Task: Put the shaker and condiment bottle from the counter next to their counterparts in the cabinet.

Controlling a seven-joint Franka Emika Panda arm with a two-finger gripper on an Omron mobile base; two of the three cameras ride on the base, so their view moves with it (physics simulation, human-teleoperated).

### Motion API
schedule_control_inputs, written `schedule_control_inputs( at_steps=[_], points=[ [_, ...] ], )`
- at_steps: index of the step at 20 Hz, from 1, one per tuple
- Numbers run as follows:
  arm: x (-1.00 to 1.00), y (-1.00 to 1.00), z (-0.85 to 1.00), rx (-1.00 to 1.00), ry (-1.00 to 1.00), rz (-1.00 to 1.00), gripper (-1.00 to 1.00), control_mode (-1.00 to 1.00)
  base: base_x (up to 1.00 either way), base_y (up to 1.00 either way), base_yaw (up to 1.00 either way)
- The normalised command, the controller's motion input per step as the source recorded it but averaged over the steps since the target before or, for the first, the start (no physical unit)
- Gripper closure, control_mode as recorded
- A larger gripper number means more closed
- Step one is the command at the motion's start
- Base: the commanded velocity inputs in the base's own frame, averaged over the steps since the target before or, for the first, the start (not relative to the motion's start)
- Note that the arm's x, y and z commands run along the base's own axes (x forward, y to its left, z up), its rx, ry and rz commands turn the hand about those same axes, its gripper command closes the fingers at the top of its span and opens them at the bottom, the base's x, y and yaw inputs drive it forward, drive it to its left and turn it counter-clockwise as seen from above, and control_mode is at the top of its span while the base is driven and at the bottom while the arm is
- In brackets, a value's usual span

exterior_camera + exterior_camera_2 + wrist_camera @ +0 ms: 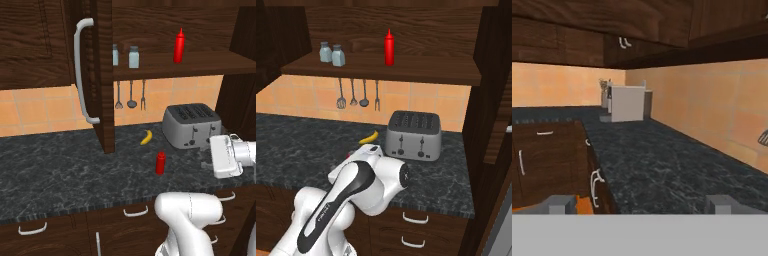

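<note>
Two shakers [133, 57] side by side on the cabinet shelf [200, 64], at its left end, touching or nearly so; one half hidden behind the open door [102, 75] in the left base view, both plain in the right base view [338, 55]. Impossible to say which of the pair came from the desk. Tall bright red bottle [179, 46] upright on the same shelf, well to the right of the shakers.

Small deep-red condiment bottle [160, 163] upright on the desk [60, 170], near its front edge, left of the toaster and nearer than the banana. In the right base view hidden behind the arm but for a sliver. Banana [146, 137] flat on the stone between the door's lower edge and the toaster [192, 125]. Toaster against the tiled wall, four slots up. Four utensils [131, 95] hanging under the shelf.

End effector [640, 204] low over the desk at the right, level with its surface and looking along it; fingers [560, 204] wide apart, nothing between them. Hand [226, 156] seen in the left base view just in front of the toaster, to the right of the condiment bottle and apart from it.
</note>
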Motion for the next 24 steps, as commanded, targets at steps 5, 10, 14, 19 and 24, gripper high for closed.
schedule_control_inputs(
  at_steps=[5, 10, 14, 19, 24],
  points=[
    [0.13, 0.22, -0.5, -0.02, 0.0, 0.08, -1.0, -1.0, 0.0, 0.0, 0.0],
    [0.3, 0.03, -0.1, 0.0, 0.0, 0.1, -1.0, -1.0, 0.0, 0.0, 0.0],
    [0.42, 0.0, -0.24, 0.0, 0.0, 0.11, -1.0, -1.0, 0.0, 0.0, 0.0],
    [0.36, 0.0, -0.23, 0.0, 0.0, 0.1, -1.0, -1.0, 0.0, 0.0, 0.0],
    [0.19, -0.09, -0.23, 0.0, 0.0, 0.11, -1.0, -1.0, 0.0, 0.0, 0.0]
  ],
)
